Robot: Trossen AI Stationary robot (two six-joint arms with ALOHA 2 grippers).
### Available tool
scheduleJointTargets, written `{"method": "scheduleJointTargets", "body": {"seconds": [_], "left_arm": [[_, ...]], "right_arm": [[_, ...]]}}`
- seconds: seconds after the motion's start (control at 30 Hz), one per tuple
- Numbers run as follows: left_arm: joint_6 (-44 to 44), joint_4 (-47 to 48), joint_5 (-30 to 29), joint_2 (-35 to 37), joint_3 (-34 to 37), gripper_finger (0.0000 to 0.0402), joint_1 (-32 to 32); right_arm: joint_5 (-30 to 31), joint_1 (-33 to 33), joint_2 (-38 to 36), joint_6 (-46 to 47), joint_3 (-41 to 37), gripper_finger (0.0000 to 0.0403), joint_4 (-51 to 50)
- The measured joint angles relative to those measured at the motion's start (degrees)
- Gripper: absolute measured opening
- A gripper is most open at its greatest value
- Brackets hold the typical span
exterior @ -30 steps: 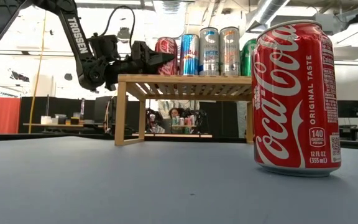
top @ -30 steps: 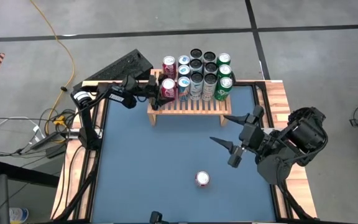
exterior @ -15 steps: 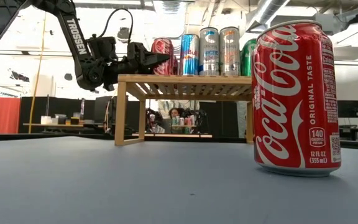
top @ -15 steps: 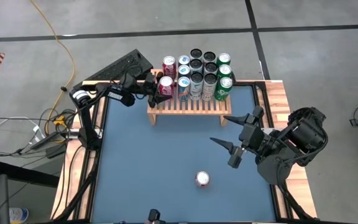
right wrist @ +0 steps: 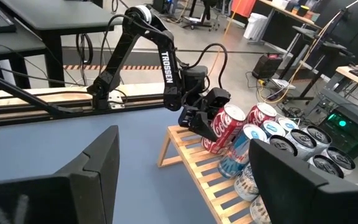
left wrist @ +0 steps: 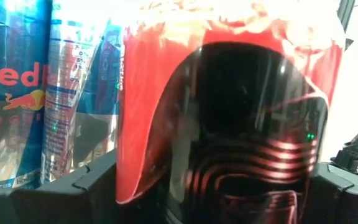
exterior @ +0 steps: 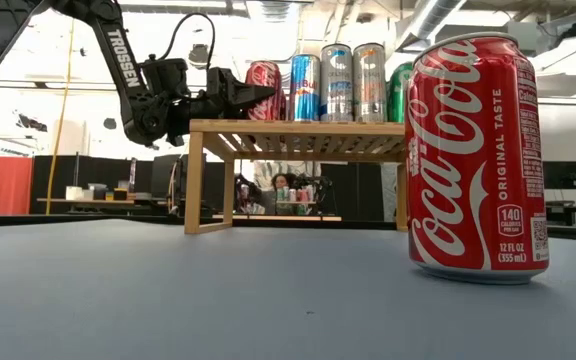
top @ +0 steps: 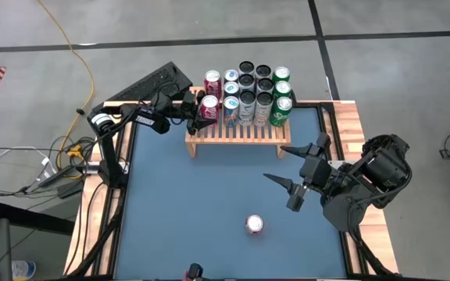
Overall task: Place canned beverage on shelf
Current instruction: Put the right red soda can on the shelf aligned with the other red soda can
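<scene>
red aluminium, the can sat at the left end of the shelf, clamped in the left hand with fingers spread wide around it. released tilted, it could topple off the edge or knock the neighbouring cans. the right hand hung spread and empty above the bench, near a second red can.

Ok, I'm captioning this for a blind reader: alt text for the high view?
Seen from above, the left gripper holds a red can at the left end of a wooden shelf crowded with cans. The right gripper hovers open to the right of another red can standing on the blue table.
</scene>
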State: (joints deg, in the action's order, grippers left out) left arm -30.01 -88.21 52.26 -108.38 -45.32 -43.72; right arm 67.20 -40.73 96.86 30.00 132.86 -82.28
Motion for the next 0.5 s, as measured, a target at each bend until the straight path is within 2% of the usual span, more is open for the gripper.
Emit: {"method": "scheduleJointTargets", "body": {"seconds": [0.17, 0.5], "left_arm": [[0.21, 0.01, 0.05, 0.0, 0.0, 0.0319, 0.0], [-0.55, -0.01, -0.31, 0.0, 0.02, 0.0368, 0.02]], "right_arm": [[0.0, 0.0, 0.0, -0.01, 0.0, 0.0286, 0.01], [-0.03, 0.0, 0.0, 0.0, 0.0, 0.0286, 0.0]]}}
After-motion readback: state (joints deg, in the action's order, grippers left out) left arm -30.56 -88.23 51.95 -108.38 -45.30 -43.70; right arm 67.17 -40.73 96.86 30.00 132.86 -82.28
